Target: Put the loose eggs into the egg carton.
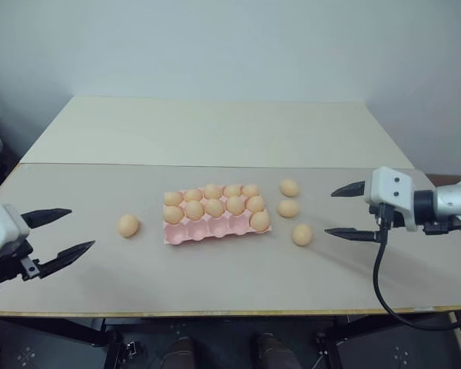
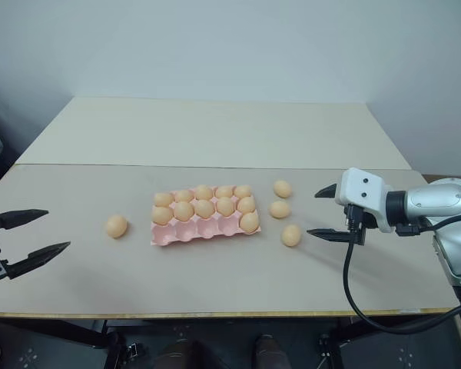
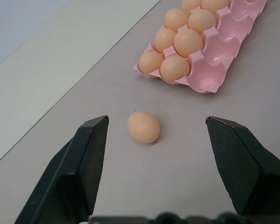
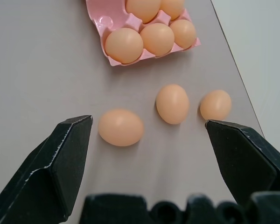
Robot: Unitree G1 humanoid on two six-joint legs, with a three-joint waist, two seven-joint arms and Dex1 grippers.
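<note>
The pale pink egg carton (image 1: 207, 229) lies flat mid-table, its back two rows full of eggs, one egg in the front row's right cup and the other front cups bare. One loose egg (image 1: 128, 225) rests left of it, straight ahead of my open left gripper (image 1: 82, 228), which hovers apart from it; the left wrist view frames that egg (image 3: 143, 127) between the fingers. Three loose eggs (image 1: 289, 187) (image 1: 287, 207) (image 1: 302, 234) lie right of the carton. My right gripper (image 1: 329, 212) hangs open just right of them, the nearest egg (image 4: 121, 127) lying a little way ahead of its fingers.
The grey tabletop (image 1: 215, 284) has bare room in front of the carton up to its near edge. A lighter table section (image 1: 215, 131) stretches behind it toward the wall.
</note>
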